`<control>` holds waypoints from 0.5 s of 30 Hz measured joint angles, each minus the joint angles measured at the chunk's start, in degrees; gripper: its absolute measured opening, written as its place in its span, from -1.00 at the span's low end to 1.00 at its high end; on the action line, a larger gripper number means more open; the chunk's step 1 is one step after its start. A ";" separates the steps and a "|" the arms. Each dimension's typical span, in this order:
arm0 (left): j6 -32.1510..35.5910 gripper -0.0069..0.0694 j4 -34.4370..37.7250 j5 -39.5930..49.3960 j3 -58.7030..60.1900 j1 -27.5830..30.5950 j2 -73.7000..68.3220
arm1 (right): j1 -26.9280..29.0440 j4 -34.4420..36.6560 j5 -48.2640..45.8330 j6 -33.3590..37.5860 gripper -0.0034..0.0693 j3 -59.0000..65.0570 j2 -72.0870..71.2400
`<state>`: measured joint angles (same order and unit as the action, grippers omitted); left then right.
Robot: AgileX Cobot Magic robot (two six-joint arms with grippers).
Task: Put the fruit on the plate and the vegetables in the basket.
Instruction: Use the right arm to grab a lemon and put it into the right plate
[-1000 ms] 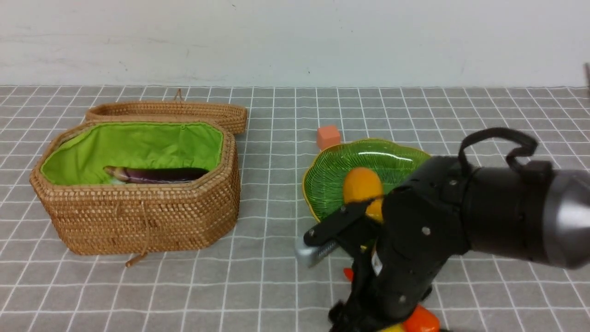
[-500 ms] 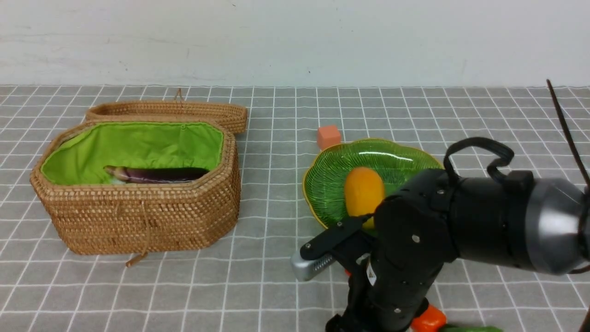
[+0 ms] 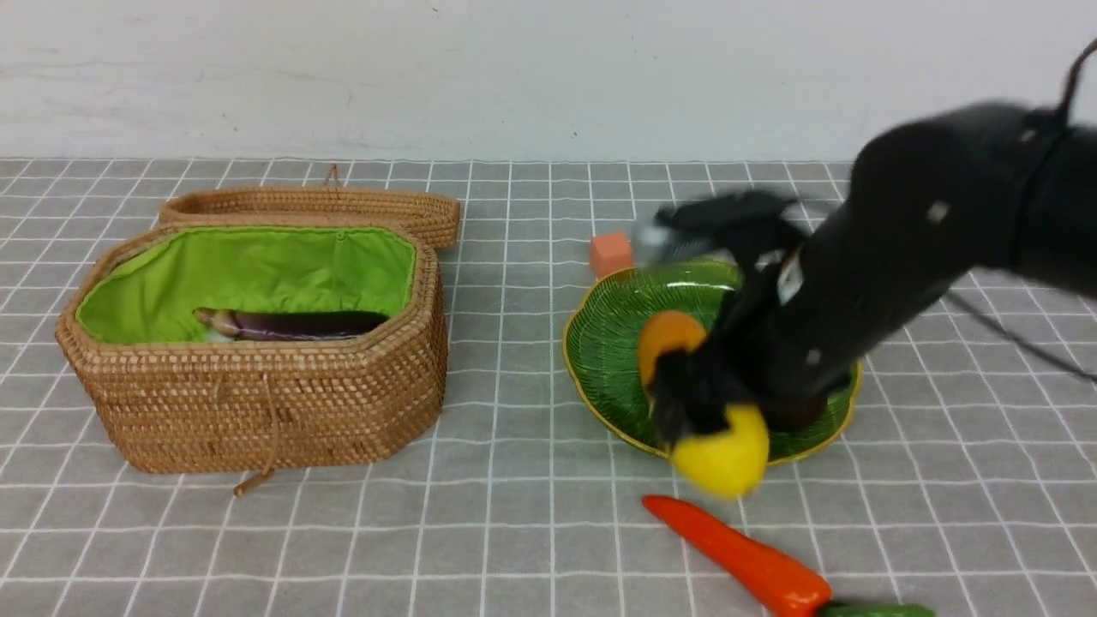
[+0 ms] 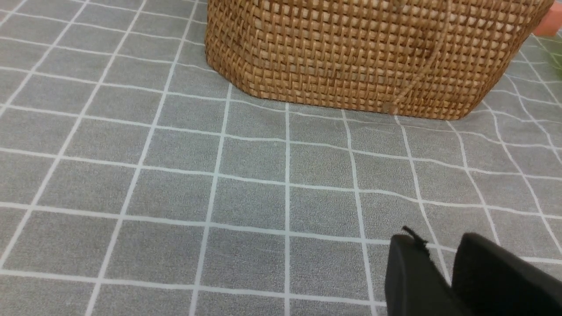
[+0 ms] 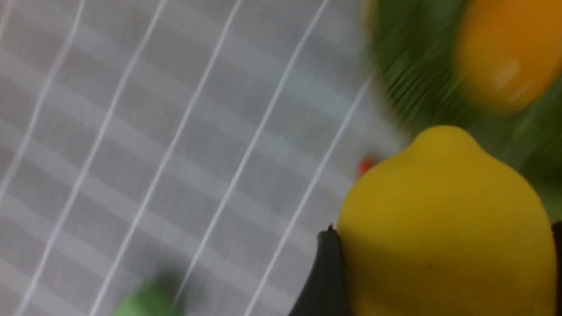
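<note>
Potentially, the right jaws (image 5: 443,245), gripping the lemon (image 5: 443,228), bump the mango (image 3: 667,338) through low clearance; left jaws' state unclear.

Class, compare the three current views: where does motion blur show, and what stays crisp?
Front view: the right gripper and its arm are smeared, the lemon soft-edged, the basket crisp; right wrist view: mango and plate blurred, lemon sharper; left wrist view: wicker weave and cloth grid fairly crisp, dark gripper fingers soft.
</note>
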<state>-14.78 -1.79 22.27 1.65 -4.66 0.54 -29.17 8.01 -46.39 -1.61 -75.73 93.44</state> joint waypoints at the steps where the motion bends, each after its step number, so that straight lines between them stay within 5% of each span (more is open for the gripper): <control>1: 0.00 -0.42 0.00 0.00 0.00 0.00 0.00 | 0.29 0.00 0.46 0.00 0.67 -0.11 0.01; 6: 0.00 -0.42 0.00 0.00 0.00 0.00 0.00 | 6.50 0.07 11.69 -0.30 0.67 -0.52 4.35; 15: 0.00 -0.40 0.00 0.00 0.00 0.00 0.00 | 7.36 0.29 13.43 -3.99 0.69 -0.52 11.20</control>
<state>-14.78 -1.79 22.27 1.65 -4.66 0.54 -21.81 8.30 -32.96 -5.60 -76.26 104.64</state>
